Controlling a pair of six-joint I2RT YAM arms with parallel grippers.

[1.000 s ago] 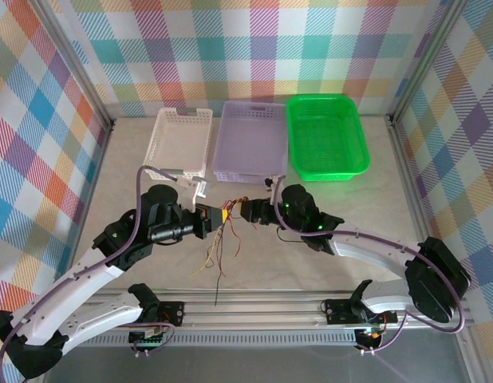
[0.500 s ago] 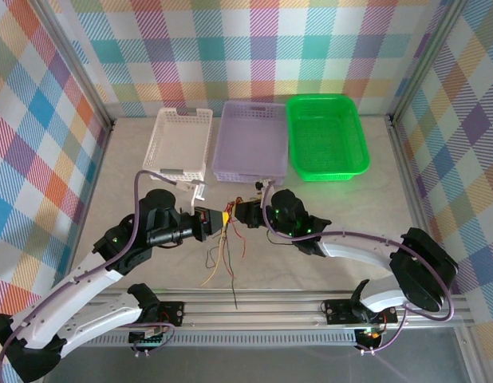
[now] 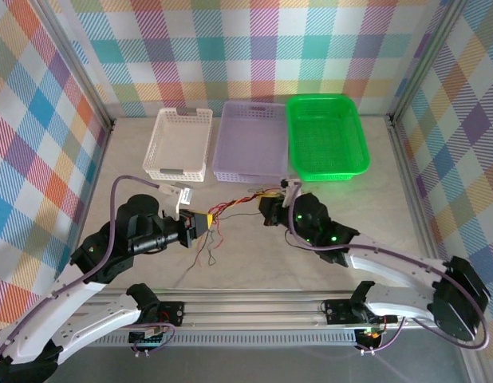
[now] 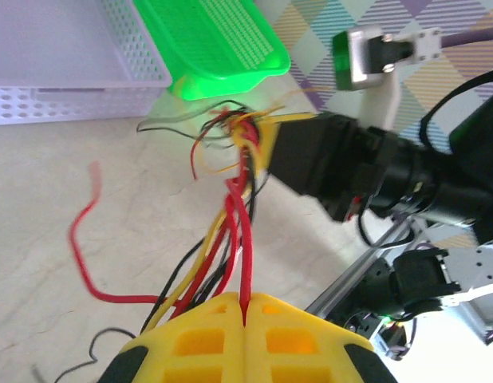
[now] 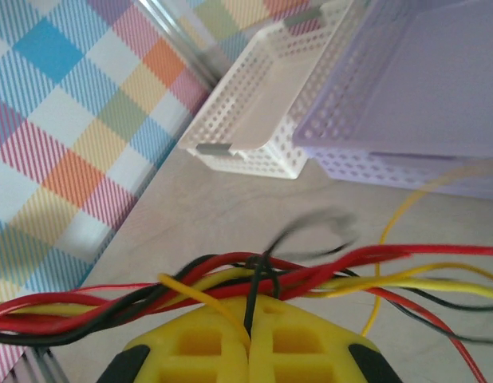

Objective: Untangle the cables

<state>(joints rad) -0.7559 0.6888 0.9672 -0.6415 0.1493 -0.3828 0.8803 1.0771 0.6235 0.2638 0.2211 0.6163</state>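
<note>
Rail (image 3: 254, 302) along near edge, bare table (image 3: 374, 199) on both sides | left gripper (image 4: 245, 315) and right gripper (image 5: 250, 327) both pinch the cables (image 3: 234, 203), stretched between them mid-table | behind, side by side: white basket (image 3: 179, 144), purple basket (image 3: 250, 142), green basket (image 3: 326, 136)

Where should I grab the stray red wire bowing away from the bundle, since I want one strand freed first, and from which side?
Probably mid-bow on the red wire, from above on the side away from the bundle. There it runs alone over bare table; nearer the knot it twists in with the others.
</note>
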